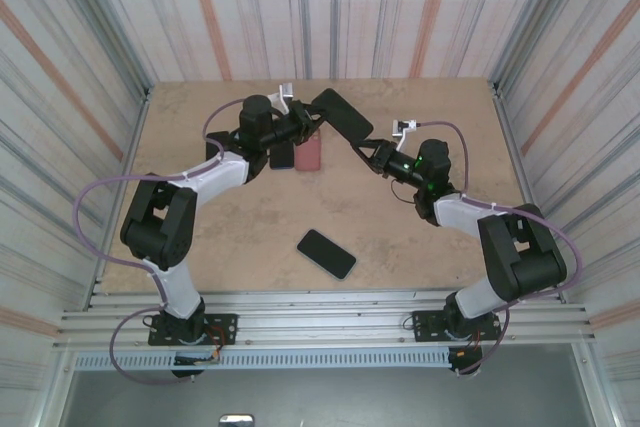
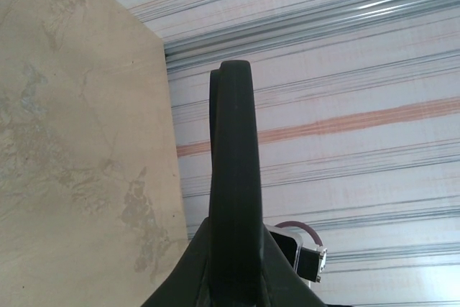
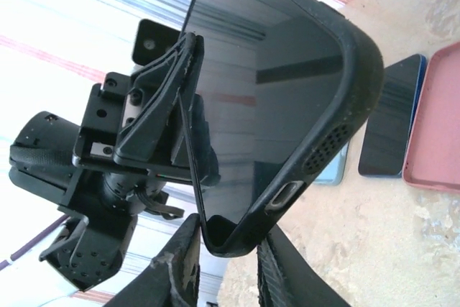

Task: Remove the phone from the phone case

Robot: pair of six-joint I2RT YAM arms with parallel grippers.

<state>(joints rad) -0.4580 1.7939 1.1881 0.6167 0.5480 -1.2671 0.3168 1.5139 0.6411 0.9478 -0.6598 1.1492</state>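
Note:
The phone (image 3: 266, 84), with a glossy dark screen, sits in a black phone case (image 3: 345, 106) and is held up above the table. My left gripper (image 1: 305, 125) is shut across its far end, one finger (image 3: 158, 98) lying on the screen side. From the left wrist the cased phone (image 2: 233, 141) rises edge-on out of that gripper (image 2: 233, 257). My right gripper (image 3: 228, 249) is closing on the case's lower corner, a finger at each side, near the charging-port cutout. In the top view the cased phone (image 1: 342, 115) spans between the left gripper and the right gripper (image 1: 372, 150).
A second black phone (image 1: 326, 253) lies flat on the table near the front middle. Under the left gripper lie a pink case (image 1: 309, 154) and a dark phone (image 1: 282, 155). Corrugated walls (image 1: 560, 37) close in the table on three sides.

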